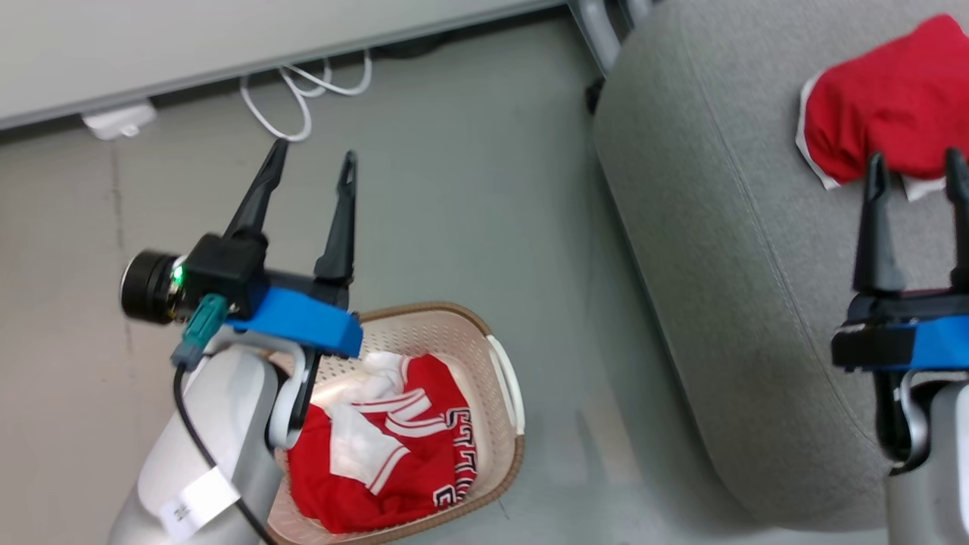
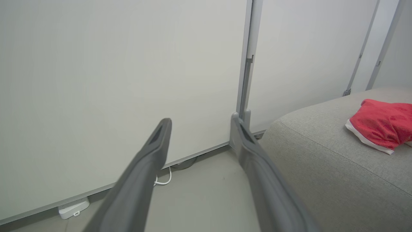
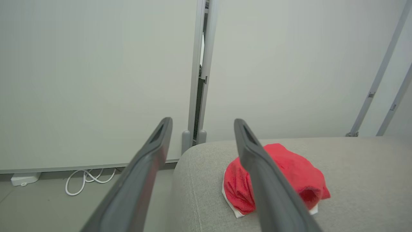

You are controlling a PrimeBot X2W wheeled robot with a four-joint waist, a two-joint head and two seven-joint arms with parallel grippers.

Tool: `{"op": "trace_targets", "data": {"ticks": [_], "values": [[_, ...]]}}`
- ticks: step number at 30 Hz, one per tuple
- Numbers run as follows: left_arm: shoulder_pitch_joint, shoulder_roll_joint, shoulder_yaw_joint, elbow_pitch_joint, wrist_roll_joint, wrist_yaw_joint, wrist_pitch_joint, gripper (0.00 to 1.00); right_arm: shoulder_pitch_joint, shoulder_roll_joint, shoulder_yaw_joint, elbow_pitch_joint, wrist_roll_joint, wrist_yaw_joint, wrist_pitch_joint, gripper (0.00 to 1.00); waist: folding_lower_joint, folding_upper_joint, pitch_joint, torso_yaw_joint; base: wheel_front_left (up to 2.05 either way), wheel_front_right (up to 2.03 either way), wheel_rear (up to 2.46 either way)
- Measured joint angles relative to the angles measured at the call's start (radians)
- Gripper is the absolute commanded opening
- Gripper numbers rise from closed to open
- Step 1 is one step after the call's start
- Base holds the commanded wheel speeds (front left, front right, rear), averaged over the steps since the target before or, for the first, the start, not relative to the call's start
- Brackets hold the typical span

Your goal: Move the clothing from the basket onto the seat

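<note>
A pale grey floor (image 1: 469, 189) runs back to off-white wall panels (image 1: 227, 38), with a loose white cable (image 1: 303, 98) at their foot. The large light grey fabric seat with rounded edges (image 1: 719, 303) takes up the right of the head view. The plain red garment with a white edge (image 1: 886, 121) lies bunched on its far part. Near the seat, with a strip of floor between, stands the cream perforated plastic basket with a brown woven-look rim (image 1: 424, 308). It holds the crumpled red jersey with white stripes and lettering (image 1: 394, 462). That jersey looks light, limp and easy to snag, so a pinch on a raised fold near its middle should lift it whole, better than an edge. The left gripper (image 1: 314, 151) has its two dark fingers spread and empty. It hangs beyond the basket's far rim, so the jersey lies below and behind its tips, toward the robot. The right gripper (image 1: 916, 157), also spread and holding nothing, points at the near edge of the plain garment on the seat; whether it touches is unclear.
</note>
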Motion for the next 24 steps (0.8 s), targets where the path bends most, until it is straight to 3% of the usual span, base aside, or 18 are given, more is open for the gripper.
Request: {"op": "trace_targets", "data": {"ticks": [8, 24], "values": [[0.167, -0.043, 0.146, -0.015, 0.036, -0.024, -0.001, 1.0, 0.107, 0.029, 0.103, -0.022, 0.007, 0.0, 0.0, 1.0, -0.0001, 0.0, -0.113, 0.085, 0.0, 0.0, 0.0], [0.404, -0.127, 0.312, -0.044, 0.131, -0.089, -0.001, 1.0, 0.291, 0.058, 0.147, 0.031, 0.012, 0.0, 0.0, 1.0, -0.0001, 0.0, -0.312, 0.227, 0.0, 0.0, 0.0]]}}
